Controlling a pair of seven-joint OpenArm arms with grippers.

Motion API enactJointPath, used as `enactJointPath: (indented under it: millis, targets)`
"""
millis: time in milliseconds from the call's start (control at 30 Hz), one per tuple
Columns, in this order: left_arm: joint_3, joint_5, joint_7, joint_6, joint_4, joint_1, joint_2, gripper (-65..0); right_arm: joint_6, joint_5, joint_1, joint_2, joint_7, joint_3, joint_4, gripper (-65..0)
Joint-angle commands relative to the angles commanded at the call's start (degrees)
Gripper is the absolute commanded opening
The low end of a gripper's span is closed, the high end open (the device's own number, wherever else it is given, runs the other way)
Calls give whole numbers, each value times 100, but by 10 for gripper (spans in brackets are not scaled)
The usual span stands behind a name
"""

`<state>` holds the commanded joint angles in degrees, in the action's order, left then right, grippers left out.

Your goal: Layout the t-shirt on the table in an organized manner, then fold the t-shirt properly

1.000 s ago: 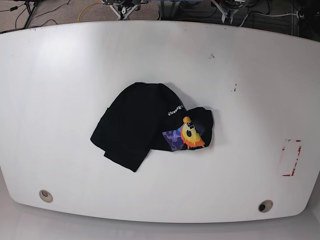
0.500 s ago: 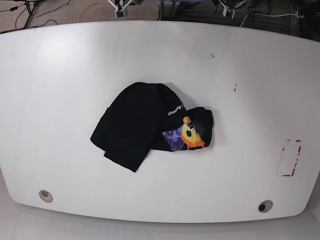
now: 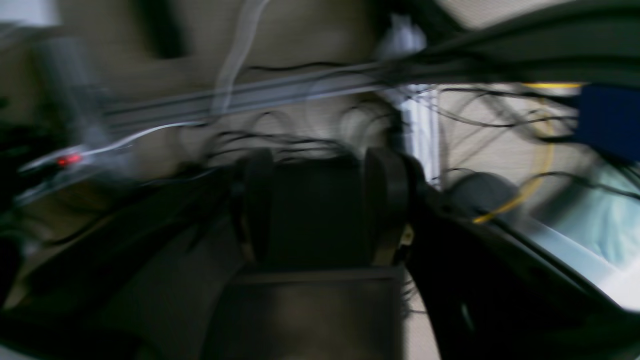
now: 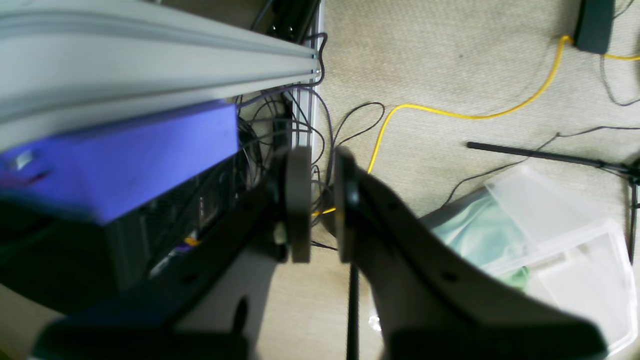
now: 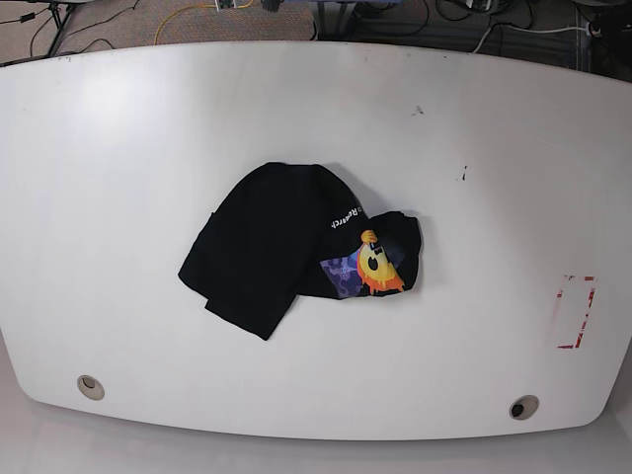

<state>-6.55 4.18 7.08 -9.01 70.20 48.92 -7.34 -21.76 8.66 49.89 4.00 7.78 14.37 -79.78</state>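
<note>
In the base view, we see the black cloth t-shirt with white lettering and a yellow, orange and purple print [image 5: 262,242] lying bunched near the middle of the smooth white tabletop with rounded edges [image 5: 474,346]. Its broad plain part spreads toward the view's left, with a squared end pointing down; the lettering and print face up on the smaller, rumpled part at right.

In the left wrist view, which is dark and blurred, we make out the left gripper [image 3: 317,210] with its dark fingers apart and nothing between them, above cables and metal framing.

In the right wrist view, we find the right gripper [image 4: 322,205] with its fingers parted by a narrow gap, grasping nothing. At lower right, a translucent white plastic container [image 4: 585,300] stands on the beige carpet [image 4: 440,65], with pale teal material [image 4: 480,232] showing at its left part. A thin yellow cable [image 4: 465,116] curves across the carpet.
</note>
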Motion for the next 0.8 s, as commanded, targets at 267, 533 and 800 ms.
enactJointPath:
  millis: [267, 533, 800]
  targets:
    - [-193, -255, 0, 0, 1196, 853, -9, -388, -176, -97, 826, 9, 0, -229, -1037, -577]
    - [-220, -1011, -9, 0, 2646, 1749, -123, -388, -193, -668, 1679, -35, 484, -308, -2690, -577]
    - [-457, -1705, -9, 0, 3780, 2084, -334, -388, -202, -826, 1785, -44, 826, -308, -3692, -577]
